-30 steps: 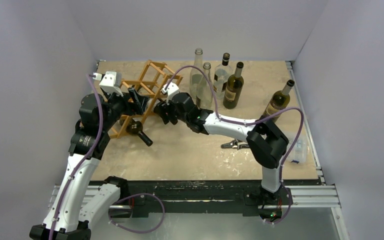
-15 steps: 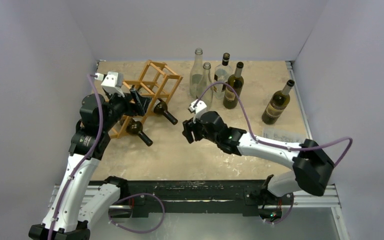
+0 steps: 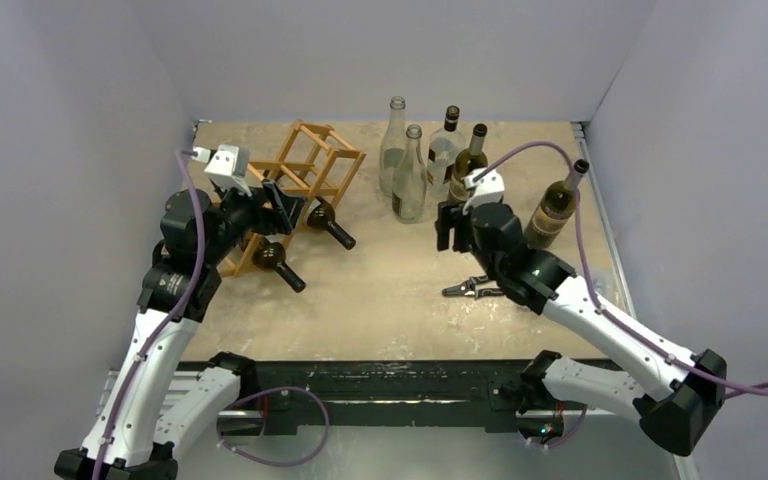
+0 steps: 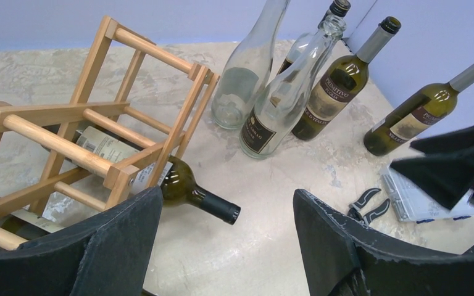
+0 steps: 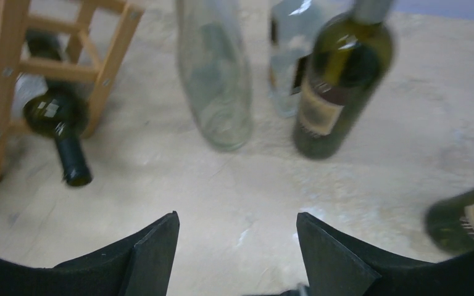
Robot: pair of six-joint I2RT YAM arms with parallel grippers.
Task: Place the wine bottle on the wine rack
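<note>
The wooden wine rack stands at the back left, also seen in the left wrist view. Two dark wine bottles lie in it, necks pointing out: one higher, one lower. My left gripper hovers beside the rack's front, open, with only table between its fingers. Over the table's middle right, just in front of the standing bottles, my right gripper is open and holds nothing.
Standing at the back are three clear bottles and one dark one. Another dark bottle stands at the right. A pair of pruning shears lies under the right arm.
My right arm has pulled away from the rack and swung right toward the standing bottles, leaving the higher bottle lying in the rack. The left arm has barely moved.
</note>
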